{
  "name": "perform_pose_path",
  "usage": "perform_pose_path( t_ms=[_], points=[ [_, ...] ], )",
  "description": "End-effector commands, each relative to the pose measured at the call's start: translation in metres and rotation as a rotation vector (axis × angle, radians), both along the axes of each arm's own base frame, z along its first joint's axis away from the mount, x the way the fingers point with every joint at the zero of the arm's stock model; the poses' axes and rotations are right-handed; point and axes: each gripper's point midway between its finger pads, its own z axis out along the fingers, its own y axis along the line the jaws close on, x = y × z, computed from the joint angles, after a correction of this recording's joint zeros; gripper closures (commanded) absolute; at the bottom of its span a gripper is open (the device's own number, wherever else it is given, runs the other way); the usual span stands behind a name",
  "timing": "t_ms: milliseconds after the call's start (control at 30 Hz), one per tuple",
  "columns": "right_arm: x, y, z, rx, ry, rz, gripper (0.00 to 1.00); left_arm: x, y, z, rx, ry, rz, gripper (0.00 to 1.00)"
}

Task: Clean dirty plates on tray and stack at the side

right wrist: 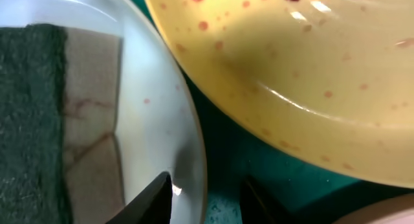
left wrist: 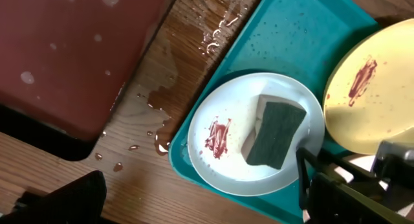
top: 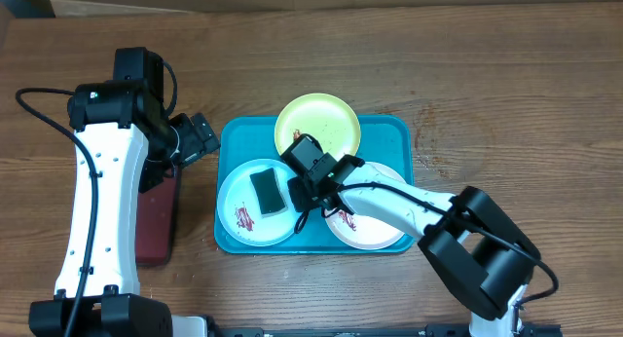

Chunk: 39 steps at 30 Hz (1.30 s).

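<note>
Three smeared plates sit in the turquoise tray (top: 394, 132), mid-frame: lime green plate (top: 317, 123), white plate (top: 375, 235), sponge-carrying plate (top: 238, 215). Likely light, stiff, wet-slick; pinch rims. Right claw (right wrist: 206, 201) gapes astride that last rim; left claw (top: 200, 137), cannot tell.

Robot lab bench dressed with kitchenware. Evidence: white-and-black jointed left arm (top: 97, 210) and matching right arm (top: 389, 203) rise from the near edge of a plain brown wood-grain table (top: 506, 74), and a loose black cable (top: 19, 97) loops off the left one. Wrist cameras look down on the work. Kitchen items sit straight on the bench: large turquoise plastic tray (top: 387, 132) mid-table with smeared round plastic plates (top: 326, 118) and a green-and-tan sponge (left wrist: 275, 133), dark red tray (top: 156, 220) to its left, water puddles (left wrist: 162, 143) on bare wood.
</note>
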Motion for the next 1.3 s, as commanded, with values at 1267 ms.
perform_pose_path(
  t_ms=[1267],
  points=[
    [0.0,0.0,-0.009,-0.008,0.022,-0.006,0.96,-0.013,-0.1,-0.121,-0.182,0.03,-0.124,0.25]
  ],
)
